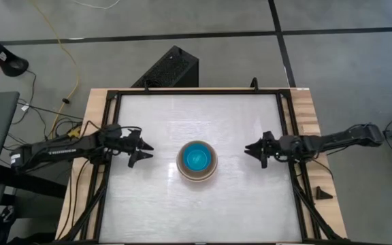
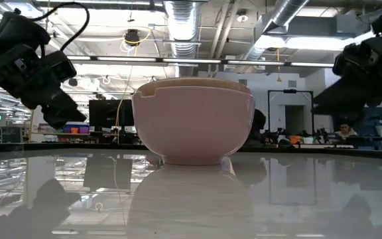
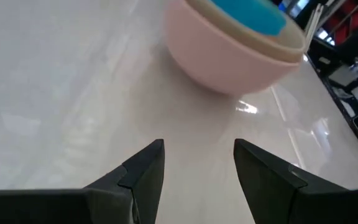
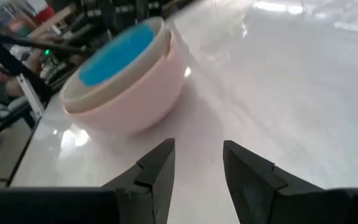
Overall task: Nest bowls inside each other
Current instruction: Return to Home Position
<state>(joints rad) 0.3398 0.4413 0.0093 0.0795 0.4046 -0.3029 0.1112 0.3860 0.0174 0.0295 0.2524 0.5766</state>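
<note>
The bowls stand nested in one stack (image 1: 197, 161) at the table's middle, resting on the base of the salmon-pink outer bowl (image 2: 193, 126). Inside it a beige bowl's rim (image 3: 272, 46) shows, and a blue bowl (image 4: 117, 45) sits innermost. My left gripper (image 1: 141, 150) stands open to the stack's left, clear of it, pointing toward it. To the stack's right my right gripper (image 1: 256, 151) is open and also apart from it. In both wrist views nothing lies between the fingers, only bare tabletop.
The white tabletop (image 1: 196, 218) is framed by black rails (image 1: 288, 129) on a wooden base. A small black wedge (image 1: 323, 193) lies off the right rail. A black box (image 1: 167, 68) sits on the floor behind the table.
</note>
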